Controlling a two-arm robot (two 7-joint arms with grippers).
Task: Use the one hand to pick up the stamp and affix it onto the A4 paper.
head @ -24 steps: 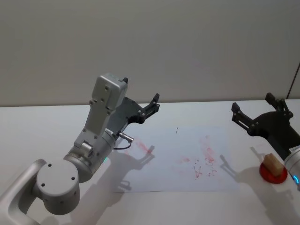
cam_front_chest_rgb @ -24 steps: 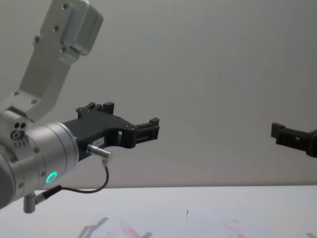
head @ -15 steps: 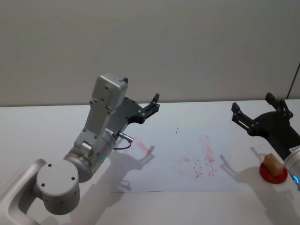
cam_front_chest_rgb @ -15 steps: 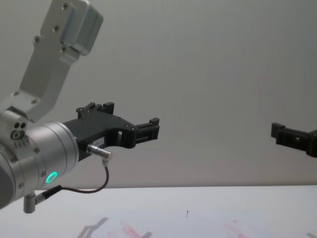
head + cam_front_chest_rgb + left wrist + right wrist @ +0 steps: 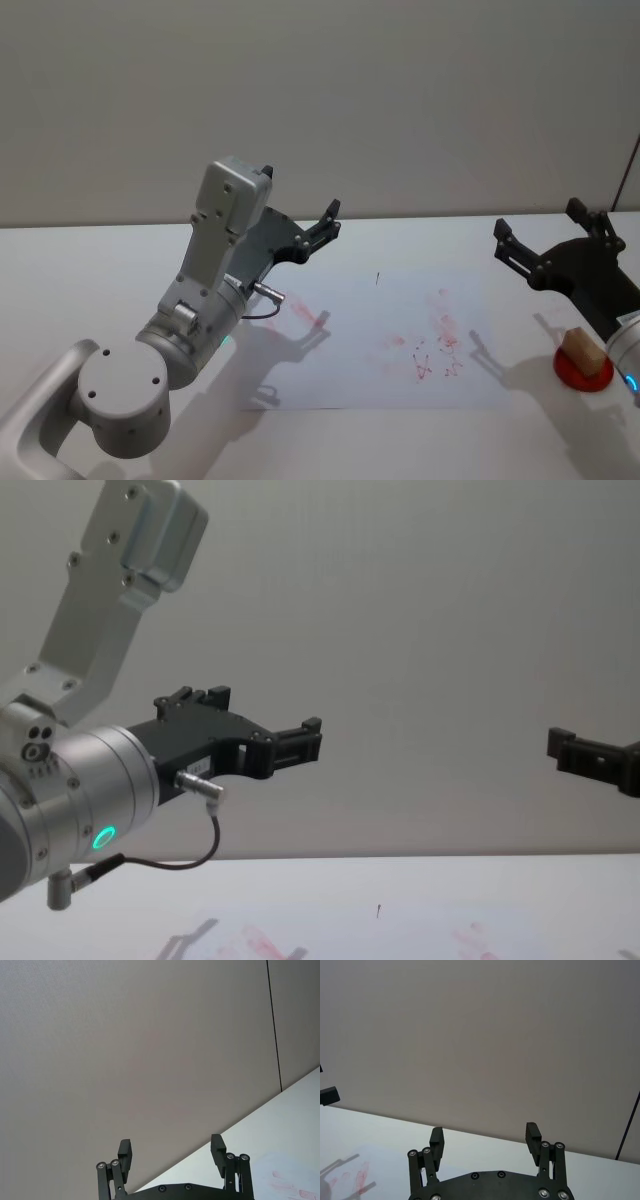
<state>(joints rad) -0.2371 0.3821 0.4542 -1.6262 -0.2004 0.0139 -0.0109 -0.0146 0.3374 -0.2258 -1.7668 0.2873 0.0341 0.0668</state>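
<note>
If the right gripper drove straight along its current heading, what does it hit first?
Way looks free: the right gripper, jaws open, aims over the table's far edge at the wall, likely the first contact. The stamp sits back near its wrist, out of line. Depth unclear.

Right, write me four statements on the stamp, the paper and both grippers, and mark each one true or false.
1. The stamp stands on a round red pad, off the A4 paper to its right. True.
2. The right gripper is shut on the stamp. False: its fingers are apart and empty, raised above the table near the stamp.
3. The A4 paper carries red ink marks. True.
4. The left gripper rests on the paper with its fingers shut. False: it is held up in the air over the paper's left side, fingers apart and empty.
</note>
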